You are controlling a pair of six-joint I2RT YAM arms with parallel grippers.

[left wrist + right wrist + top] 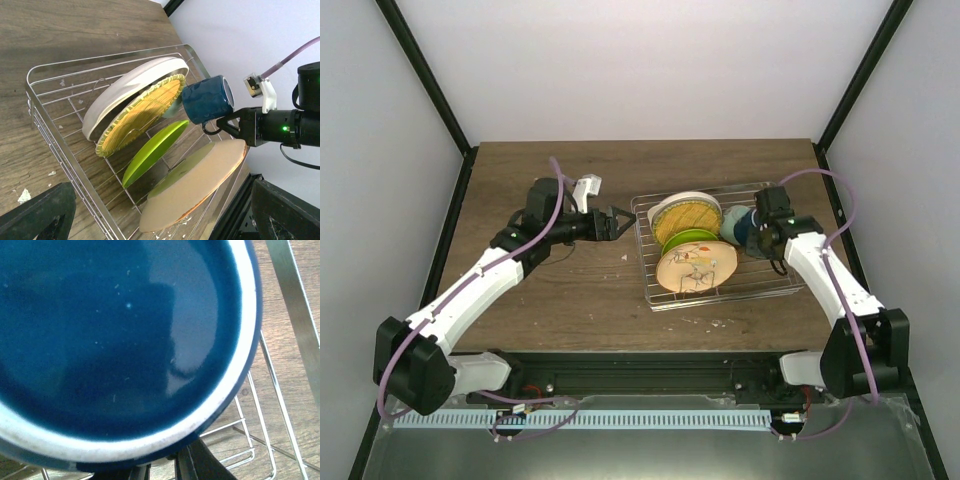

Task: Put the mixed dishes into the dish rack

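We're getting bright, even light from above, faint shadows on the table [570,300]. Right wrist view: the mug [115,335] fills it, blurred, with a soft sheen. The left fingers [37,215] loom dark, unfocused.

Left arm [470,290]: reaches from its base forward and to the right, elbow bent, wrist about level. Left gripper [617,222] points right, jaws spread wide with nothing between them; its fingers [37,212] sit at the bottom corners of the wrist view.

Right arm [825,270]: rises from its base and leans left. Right gripper [226,124] points mostly down, tilted a little left, jaws clamped on a mug [206,99] by its handle.
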